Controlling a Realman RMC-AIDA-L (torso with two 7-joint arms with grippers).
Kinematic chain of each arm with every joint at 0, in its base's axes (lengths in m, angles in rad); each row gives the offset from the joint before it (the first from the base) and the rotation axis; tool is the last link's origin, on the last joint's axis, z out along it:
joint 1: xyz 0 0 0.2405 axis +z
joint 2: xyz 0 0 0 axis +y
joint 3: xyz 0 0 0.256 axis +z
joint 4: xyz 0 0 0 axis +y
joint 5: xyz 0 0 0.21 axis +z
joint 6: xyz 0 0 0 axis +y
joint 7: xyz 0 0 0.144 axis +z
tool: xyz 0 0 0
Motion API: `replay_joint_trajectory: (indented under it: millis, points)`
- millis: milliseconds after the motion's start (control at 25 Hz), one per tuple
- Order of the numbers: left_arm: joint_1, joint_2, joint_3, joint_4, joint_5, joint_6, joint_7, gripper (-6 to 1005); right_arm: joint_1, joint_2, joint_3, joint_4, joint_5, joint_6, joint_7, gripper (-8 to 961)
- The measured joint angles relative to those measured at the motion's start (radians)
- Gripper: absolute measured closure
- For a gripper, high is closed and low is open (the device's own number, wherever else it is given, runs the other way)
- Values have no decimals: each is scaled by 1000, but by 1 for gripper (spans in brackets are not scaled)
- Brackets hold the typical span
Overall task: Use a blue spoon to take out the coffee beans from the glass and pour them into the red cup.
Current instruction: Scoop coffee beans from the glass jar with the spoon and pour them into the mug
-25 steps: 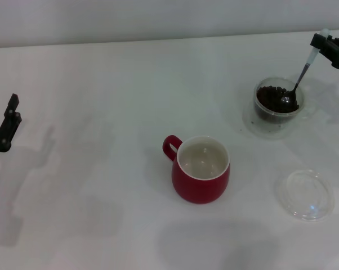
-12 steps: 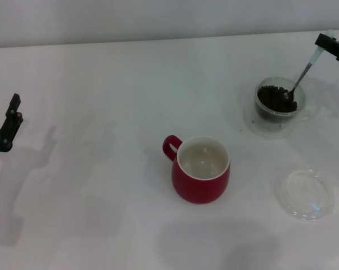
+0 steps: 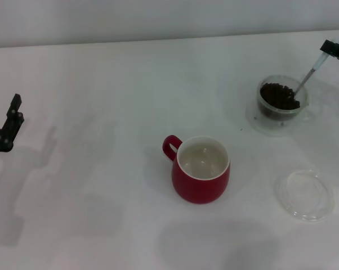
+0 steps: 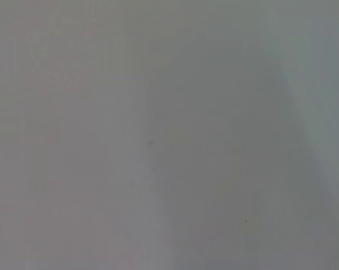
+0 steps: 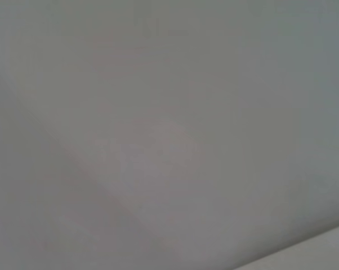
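The red cup [image 3: 201, 169] stands mid-table, its white inside bare, handle turned to the left. At the far right is the glass [image 3: 281, 103], holding a heap of dark coffee beans [image 3: 279, 95]. The blue spoon [image 3: 308, 76] slants out of the glass, its bowl down among the beans and its stem rising to the right. My right gripper [image 3: 334, 49] is shut on the spoon's upper end at the right edge of the head view. My left gripper [image 3: 9, 126] hangs parked at the far left. Both wrist views show only blank grey surface.
A flat clear shallow dish [image 3: 305, 194] lies on the white table [image 3: 102, 185] to the right of the red cup, in front of the glass.
My right gripper has drifted right and slightly back, tilting the spoon lower and dragging the glass a little to the right. The left arm has not moved.
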Motion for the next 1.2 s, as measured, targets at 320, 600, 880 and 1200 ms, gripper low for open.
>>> replay_joint_trajectory:
  millis: [320, 600, 880, 1200]
  points:
    - [0, 0, 3, -2, 1, 0, 0, 353, -10, -10, 5, 8, 1, -6, 92, 806]
    - [1, 0, 5, -4, 2, 0, 0, 353, -16, -9, 7, 7, 15, 3, 116, 806]
    - [9, 0, 5, -3, 2, 3, 0, 352, -18, -10, 10, 7, 34, -8, 130, 806]
    - [9, 0, 5, -2, 4, 4, 0, 352, -29, -14, 20, 7, 46, -19, 136, 805]
